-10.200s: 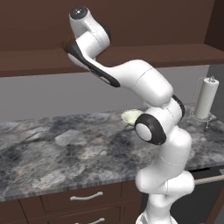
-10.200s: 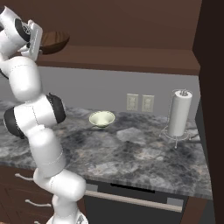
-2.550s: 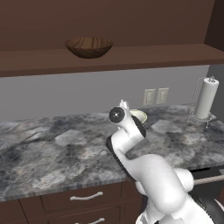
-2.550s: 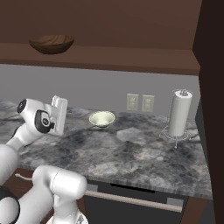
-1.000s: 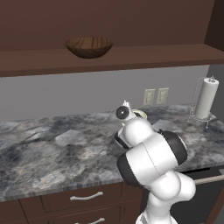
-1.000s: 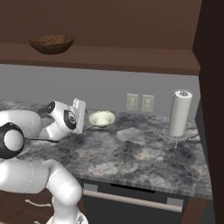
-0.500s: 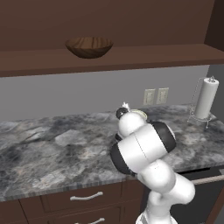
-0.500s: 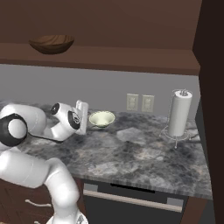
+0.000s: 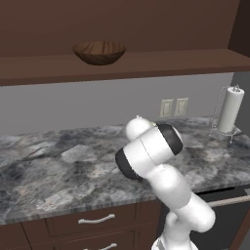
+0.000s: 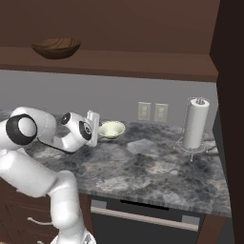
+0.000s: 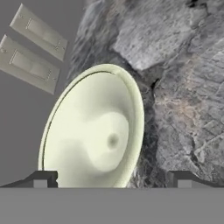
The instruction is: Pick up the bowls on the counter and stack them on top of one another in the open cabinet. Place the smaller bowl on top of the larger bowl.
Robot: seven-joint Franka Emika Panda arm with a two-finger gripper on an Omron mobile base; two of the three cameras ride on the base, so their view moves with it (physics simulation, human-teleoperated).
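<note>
Grey marbled bench (image 10: 157, 176) runs under a dark brown open cabinet (image 9: 146, 63), where the wide wooden bowl (image 9: 99, 52) sits on the shelf. On the bench by the wall stands the small cream-green bowl (image 10: 111, 129), with the claw (image 11: 113, 179) just before it, spread wide and empty. Two wall outlets (image 10: 152, 112) and a paper towel roll (image 10: 195, 124) stand to its right.

No readable text anywhere.
Neither the wall outlet plates (image 11: 33, 52) at the upper left of the hand view nor the paper towel roll (image 10: 195, 124) carry any lettering, brand or number.
</note>
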